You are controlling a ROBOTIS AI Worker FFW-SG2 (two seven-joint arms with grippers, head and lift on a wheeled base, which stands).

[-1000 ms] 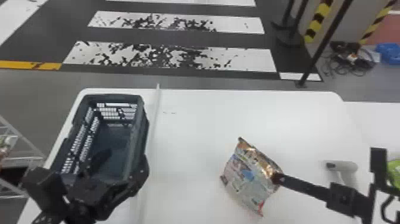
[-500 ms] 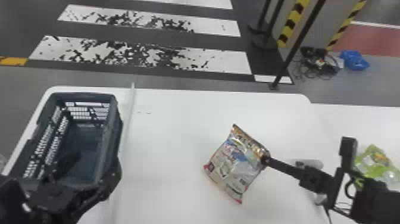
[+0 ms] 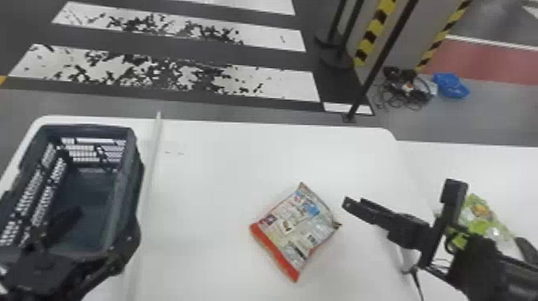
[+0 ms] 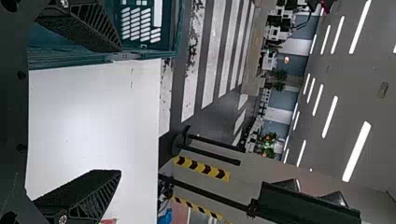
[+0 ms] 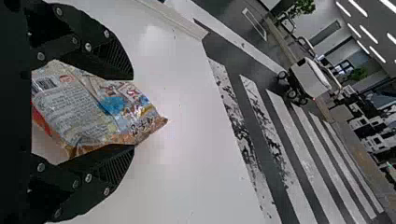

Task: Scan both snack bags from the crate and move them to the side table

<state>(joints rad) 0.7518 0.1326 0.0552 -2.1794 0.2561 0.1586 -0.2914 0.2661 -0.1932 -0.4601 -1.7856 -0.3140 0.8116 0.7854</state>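
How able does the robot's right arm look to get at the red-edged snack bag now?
Probably yes: the right gripper is open near the snack bag, nothing seems to stand between them, and the crate is well off to the left.

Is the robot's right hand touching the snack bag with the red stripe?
Apart. The head view shows a strip of white table between the right hand and the bag.
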